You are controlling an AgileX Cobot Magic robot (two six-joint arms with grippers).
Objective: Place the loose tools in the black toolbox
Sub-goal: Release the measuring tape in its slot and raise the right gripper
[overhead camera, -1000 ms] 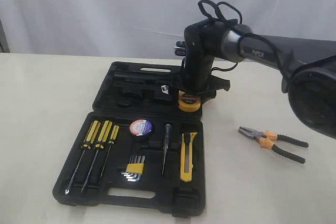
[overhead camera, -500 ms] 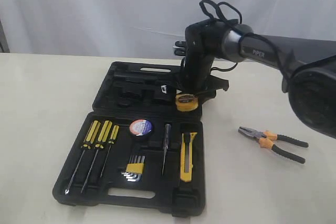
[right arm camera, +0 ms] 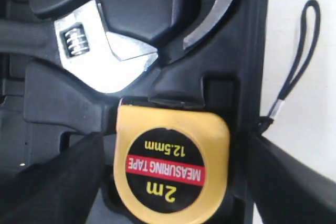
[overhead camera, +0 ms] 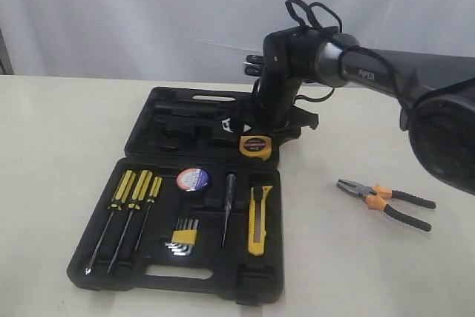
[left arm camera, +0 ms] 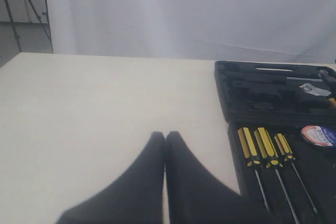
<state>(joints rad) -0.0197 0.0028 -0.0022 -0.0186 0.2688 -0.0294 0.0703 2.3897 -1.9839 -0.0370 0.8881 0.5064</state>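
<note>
Since 1 sec ago the small yellow tape measure has come out of the right gripper & now rests, label showing, in the lid half of the black plastic toolbox, next to a silver adjustable wrench; the box has slid a bit left. Right gripper is released, 2 fingers spread either side of the tape measure w/ gaps showing. Left gripper is clenched on nothing above the cream worktop. Orange-and-black-handled pliers lie on the worktop, right of the box. Long yellow utility knife & dark tape roll w/ pale label sit in the tray half.
</note>
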